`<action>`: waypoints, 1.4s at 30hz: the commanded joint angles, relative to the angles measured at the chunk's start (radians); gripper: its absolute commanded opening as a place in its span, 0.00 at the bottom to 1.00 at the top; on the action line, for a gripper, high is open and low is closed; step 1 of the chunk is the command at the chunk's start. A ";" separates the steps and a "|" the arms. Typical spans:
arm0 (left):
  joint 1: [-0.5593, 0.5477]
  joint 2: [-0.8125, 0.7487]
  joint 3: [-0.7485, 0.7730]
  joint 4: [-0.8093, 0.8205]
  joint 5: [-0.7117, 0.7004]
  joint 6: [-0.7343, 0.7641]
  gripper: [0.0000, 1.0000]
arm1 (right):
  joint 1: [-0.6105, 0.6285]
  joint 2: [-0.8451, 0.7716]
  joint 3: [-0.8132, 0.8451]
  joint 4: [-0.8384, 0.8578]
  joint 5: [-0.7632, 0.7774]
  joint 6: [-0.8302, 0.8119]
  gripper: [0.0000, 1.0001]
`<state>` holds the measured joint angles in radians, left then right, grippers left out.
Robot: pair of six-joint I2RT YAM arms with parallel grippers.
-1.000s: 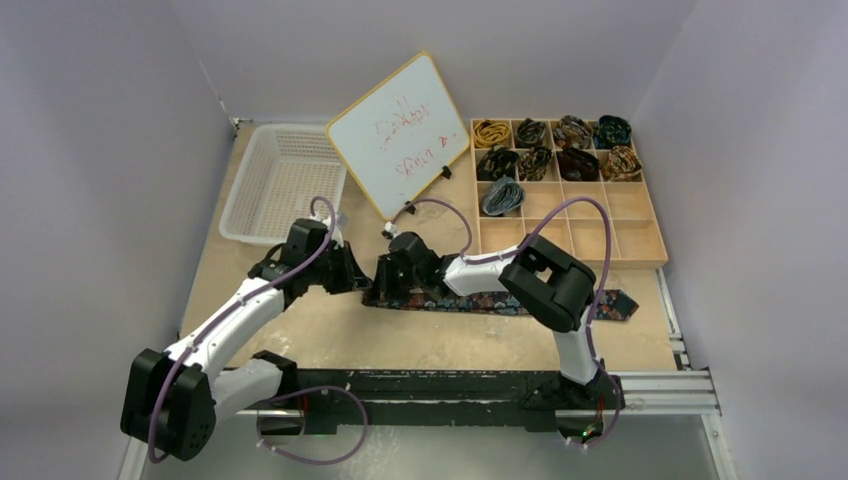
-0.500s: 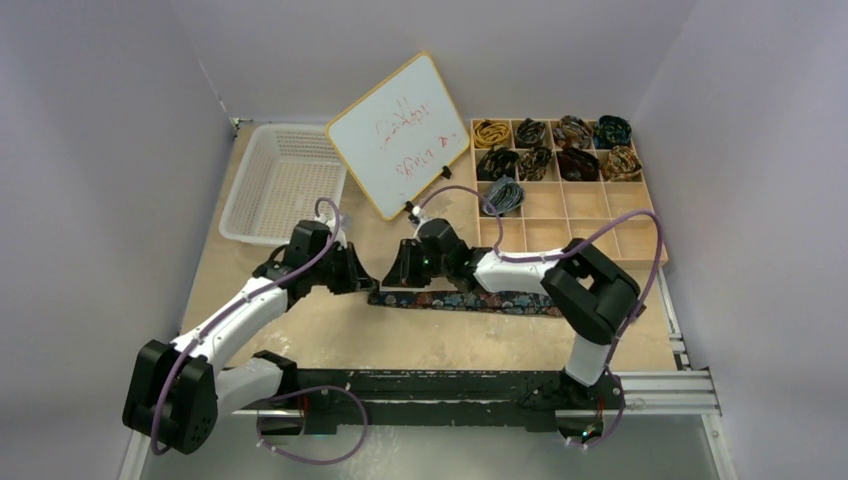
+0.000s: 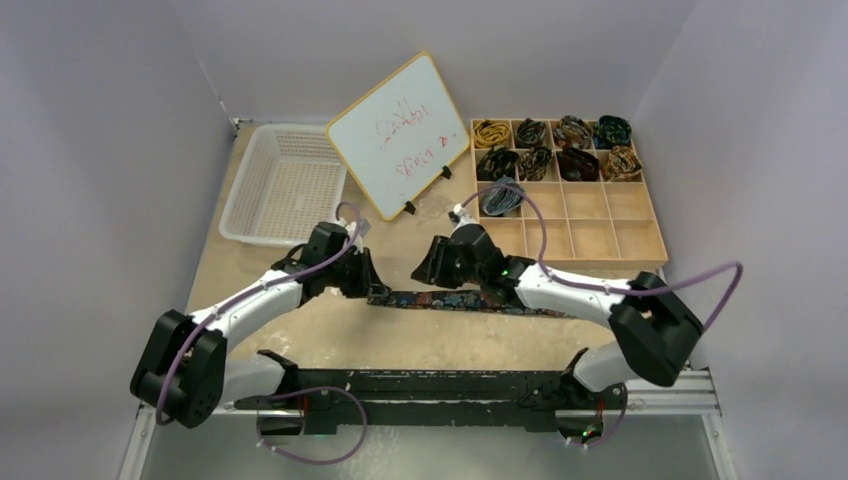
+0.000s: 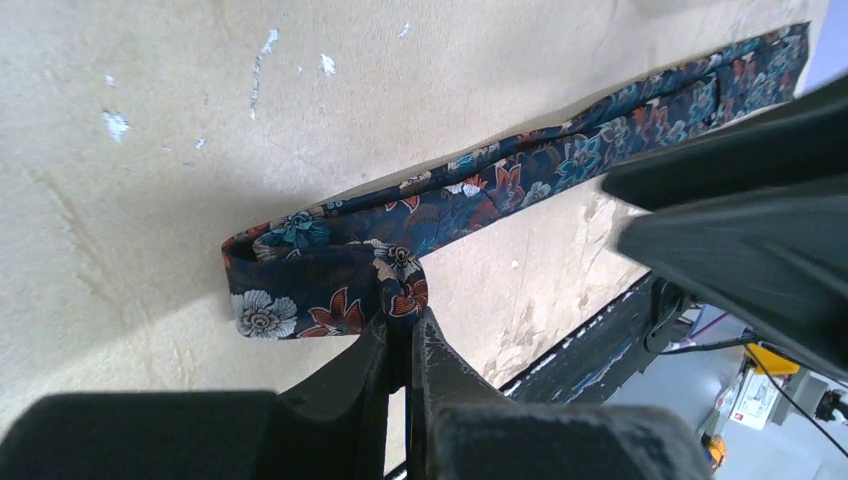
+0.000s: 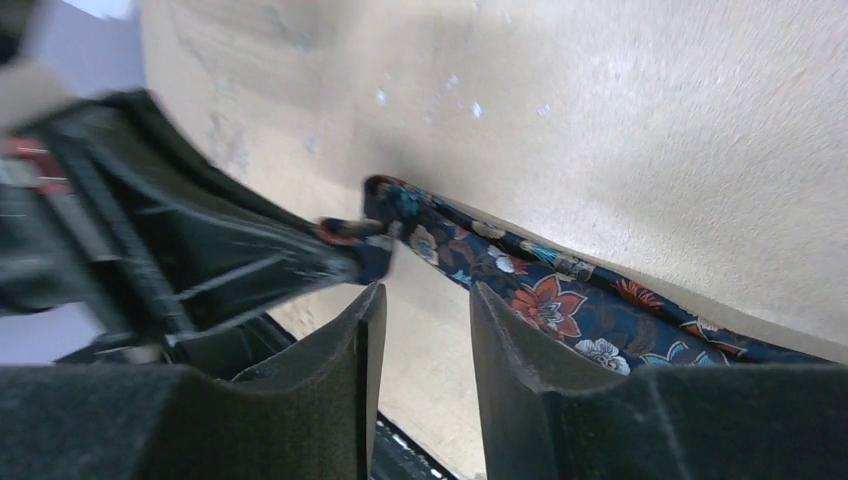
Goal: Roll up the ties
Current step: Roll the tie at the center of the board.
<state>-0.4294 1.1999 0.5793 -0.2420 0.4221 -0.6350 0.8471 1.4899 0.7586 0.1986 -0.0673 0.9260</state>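
A navy floral tie [image 3: 470, 300] lies flat across the table in front of both arms. Its left end is folded over, and my left gripper [image 3: 366, 288] is shut on that fold [image 4: 400, 285], fingertips pressed together [image 4: 408, 322]. My right gripper [image 3: 428, 270] hovers just beyond the tie, a short way right of the left one. Its jaws are open [image 5: 422, 300] with only bare table between them, and the tie [image 5: 560, 295] runs past its right finger. Several rolled ties [image 3: 555, 150] sit in the compartments of the wooden tray.
The wooden compartment tray [image 3: 600, 262] stands at the back right, its nearer cells bare. A white mesh basket [image 3: 285, 180] is at the back left. A whiteboard [image 3: 400, 135] leans on its stand between them. A black rail [image 3: 450, 385] runs along the near edge.
My right gripper has opened and drawn away to the right and back from the tie's folded end. The left gripper has shifted slightly right, still pinching the fold.
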 commanded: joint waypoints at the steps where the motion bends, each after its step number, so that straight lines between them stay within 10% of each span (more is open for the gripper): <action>1: -0.049 0.053 0.019 0.074 -0.027 -0.018 0.00 | -0.004 -0.121 -0.010 -0.054 0.104 -0.002 0.41; 18: -0.106 -0.043 0.039 0.107 -0.063 -0.161 0.51 | -0.005 -0.236 -0.073 -0.032 0.095 -0.105 0.62; 25: -0.076 -0.225 0.060 -0.128 -0.274 -0.156 0.59 | 0.000 -0.212 -0.062 0.160 -0.034 -0.386 0.80; 30: 0.142 -0.237 0.013 -0.181 -0.148 -0.133 0.60 | 0.029 -0.128 -0.088 0.322 -0.113 -0.574 0.84; 42: 0.236 -0.227 -0.009 -0.213 -0.107 -0.120 0.61 | 0.167 0.169 0.113 0.171 -0.073 -1.082 0.97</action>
<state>-0.2249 0.9760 0.5697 -0.4385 0.2901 -0.7731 1.0191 1.6260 0.8062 0.3901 -0.1268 0.0299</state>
